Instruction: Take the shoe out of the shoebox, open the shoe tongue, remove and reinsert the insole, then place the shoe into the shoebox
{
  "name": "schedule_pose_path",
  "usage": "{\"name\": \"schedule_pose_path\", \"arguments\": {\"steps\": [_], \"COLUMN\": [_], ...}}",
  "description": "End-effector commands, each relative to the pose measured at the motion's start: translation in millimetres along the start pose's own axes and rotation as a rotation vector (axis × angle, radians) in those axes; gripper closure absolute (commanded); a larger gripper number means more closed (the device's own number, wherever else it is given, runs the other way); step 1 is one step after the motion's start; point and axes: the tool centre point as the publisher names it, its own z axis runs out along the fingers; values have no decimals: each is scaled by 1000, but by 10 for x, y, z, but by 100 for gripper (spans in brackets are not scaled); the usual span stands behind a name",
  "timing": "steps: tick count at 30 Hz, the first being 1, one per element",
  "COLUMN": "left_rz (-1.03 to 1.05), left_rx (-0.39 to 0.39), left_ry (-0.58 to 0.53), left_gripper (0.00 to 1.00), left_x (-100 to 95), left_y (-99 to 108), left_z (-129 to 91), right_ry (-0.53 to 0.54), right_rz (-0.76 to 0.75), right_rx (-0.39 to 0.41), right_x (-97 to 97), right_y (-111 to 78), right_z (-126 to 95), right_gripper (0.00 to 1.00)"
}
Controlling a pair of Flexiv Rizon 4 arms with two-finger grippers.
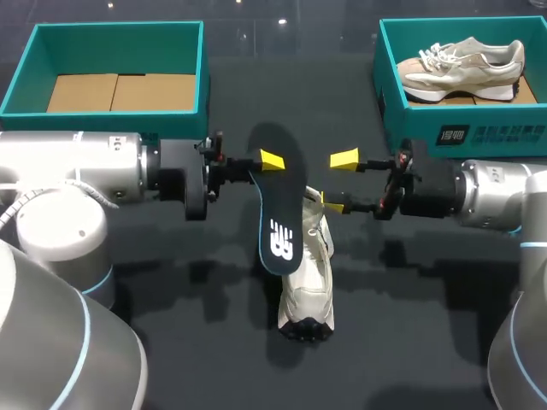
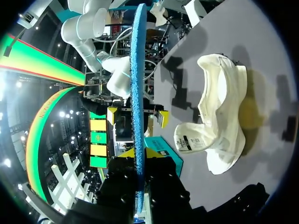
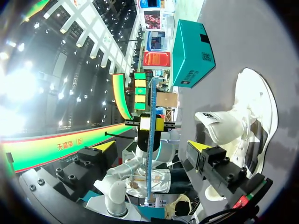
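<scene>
Head view has the shoe (image 1: 309, 278) nearest, lying lengthwise on the dark table (image 1: 197, 342) near the middle, its white tongue pulled open at the far end. Just past it the dark insole (image 1: 278, 224) is held up off the table, its near end overlapping the shoe from this angle. The left hand (image 1: 263, 164) is clamped on the insole's far end; left wrist view shows the insole edge-on between both yellow tips. The right hand (image 1: 339, 181) faces it from the other side, fingers spread wide and gripping nothing, its nearer tip just beside the shoe's tongue. At the far edge, well apart, sit the left box (image 1: 111, 34), showing its cardboard floor, and the right box (image 1: 410, 128), with a second shoe (image 1: 461, 68) in it
</scene>
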Motion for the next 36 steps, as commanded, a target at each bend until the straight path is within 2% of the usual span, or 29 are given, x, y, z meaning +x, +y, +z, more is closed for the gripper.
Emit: {"name": "schedule_pose_path", "arguments": {"steps": [1, 2, 6, 8, 10, 11, 22, 23, 28, 30, 33, 36], "left_rz": [-15, -16, -43, -81, -108, -115, -115, -126, -133, -168, -241, -227], "left_rx": [31, 34, 53, 77, 166, 187, 187, 208, 232, 273, 376, 379], "left_ry": [11, 12, 28, 38, 99, 157, 157, 157, 185, 163, 113, 128], "left_gripper": [100, 100, 100, 100, 100, 100, 100, 100, 100, 100, 100, 100], "left_x": [-14, -19, -39, -45, -52, -55, -55, -33, -8, 3, 1, -1], "left_y": [-65, -87, -182, -231, -299, -326, -326, -372, -563, -617, -712, -752], "left_z": [-171, -190, -252, -276, -283, -292, -292, -231, -189, -206, -235, -251], "right_ry": [-3, -3, -119, -229, -366, -366, -366, -366, -485, -524, -617, -642], "right_rz": [0, 0, -73, -159, -200, -200, -200, -200, -371, -429, -529, -533], "right_rx": [-2, -2, 63, 141, 262, 262, 262, 262, 385, 422, 450, 470], "right_x": [5, 5, 44, 54, -53, -53, -53, -53, -64, -76, -137, -193], "right_y": [-10, -10, -37, -53, -110, -110, -110, -110, -238, -273, -331, -348], "right_z": [7, 7, -104, -168, -249, -249, -249, -249, -309, -350, -423, -447], "right_gripper": [0, 0, 0, 0, 0, 0, 0, 0, 0, 0, 0, 0]}}
